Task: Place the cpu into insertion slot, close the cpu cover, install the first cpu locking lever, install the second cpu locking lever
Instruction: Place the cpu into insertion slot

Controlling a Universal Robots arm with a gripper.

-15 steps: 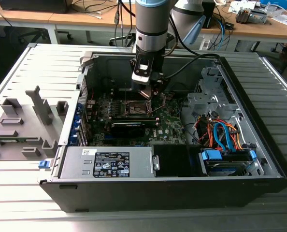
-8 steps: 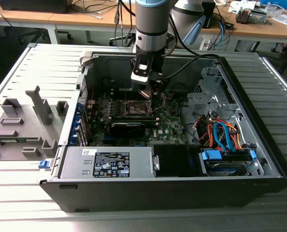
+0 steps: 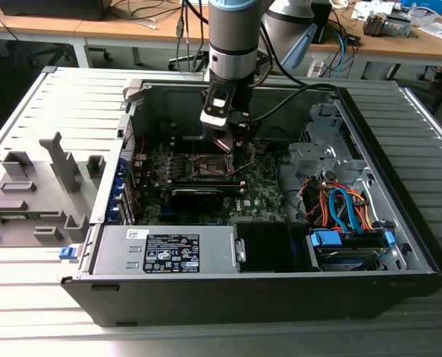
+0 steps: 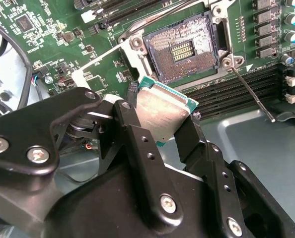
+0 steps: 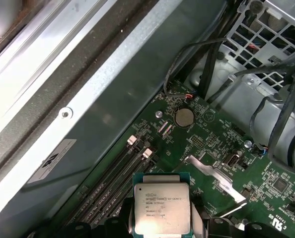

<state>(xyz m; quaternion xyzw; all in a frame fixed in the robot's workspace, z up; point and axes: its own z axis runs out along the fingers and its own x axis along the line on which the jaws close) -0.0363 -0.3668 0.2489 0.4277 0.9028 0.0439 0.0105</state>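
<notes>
There it was: the end effector was clenched on the cpu, one finger pressed against each of two opposite edges. The chip hung tilted, and its grey metal top showed in both wrist views. It hovered near the insertion slot without touching it. The socket lay bare, its brownish contact field uncovered. A thin locking lever angled away from the socket's corner across the green motherboard. In the exterior view, the arm reached down into the open computer case, which lay on the slatted tabletop.
</notes>
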